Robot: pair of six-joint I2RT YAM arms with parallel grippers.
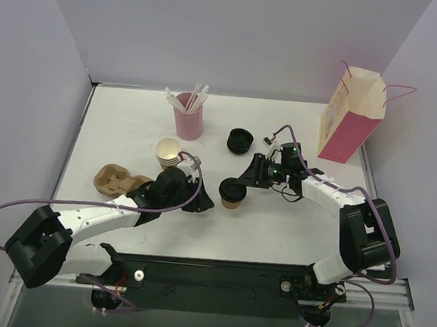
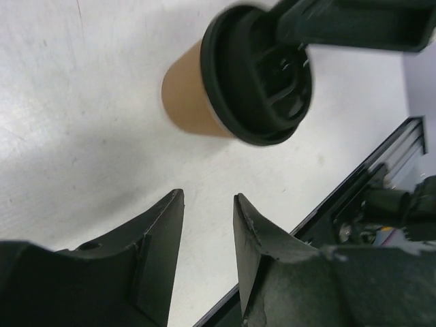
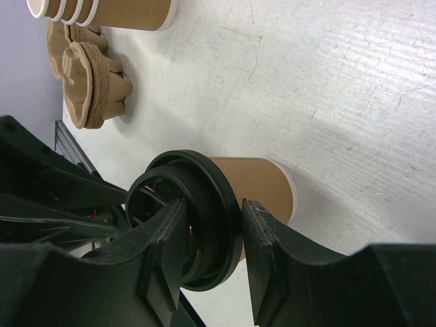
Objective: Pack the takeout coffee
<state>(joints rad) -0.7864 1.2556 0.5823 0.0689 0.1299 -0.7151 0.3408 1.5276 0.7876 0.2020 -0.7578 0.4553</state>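
Lower centre of top view: left gripper spread, nothing between its fingers, aimed at takeout coffee and apart from it. Takeout coffee upright on white table, mid-frame, black lid on. Right gripper reaching in from the right, pinching the lid's rim, seen clamped in right wrist view. Left of centre: stack of pulp cup carriers. Beyond: stack of paper cups, stack of black lids. Farther back: pink cup of straws. Upper right: pink-and-cream paper bag, standing.
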